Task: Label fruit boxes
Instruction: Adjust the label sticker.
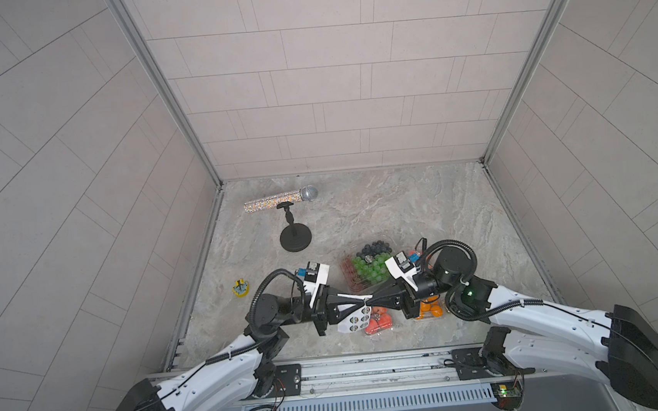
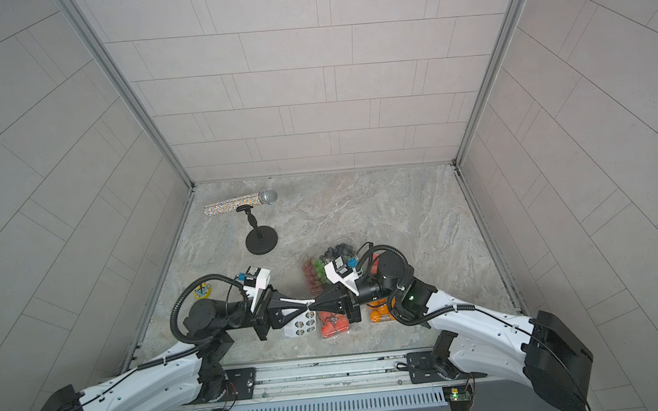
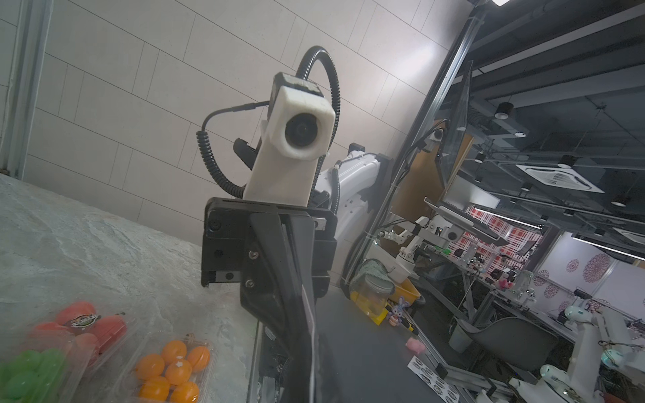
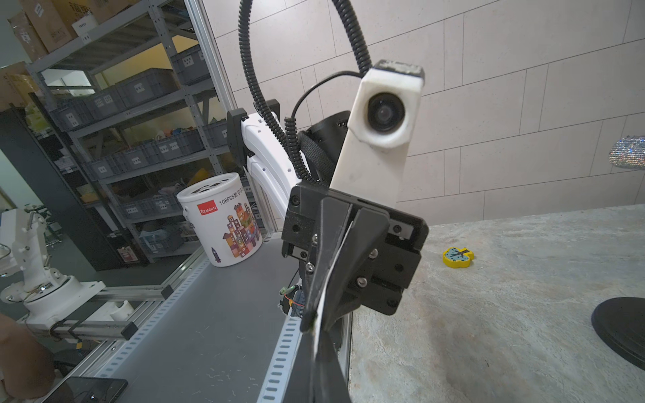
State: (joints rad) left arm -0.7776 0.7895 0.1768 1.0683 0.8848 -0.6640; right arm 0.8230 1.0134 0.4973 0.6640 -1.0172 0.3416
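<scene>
Top view: clear, colourful fruit boxes

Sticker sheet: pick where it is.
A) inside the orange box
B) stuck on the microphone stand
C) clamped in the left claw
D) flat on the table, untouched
C: the sticker sheet hangs from the shut left claw, its edge pinched between the jaws in the right wrist view.

A white tub carries "108PCS" and a red "OZMEDU" label.
</scene>
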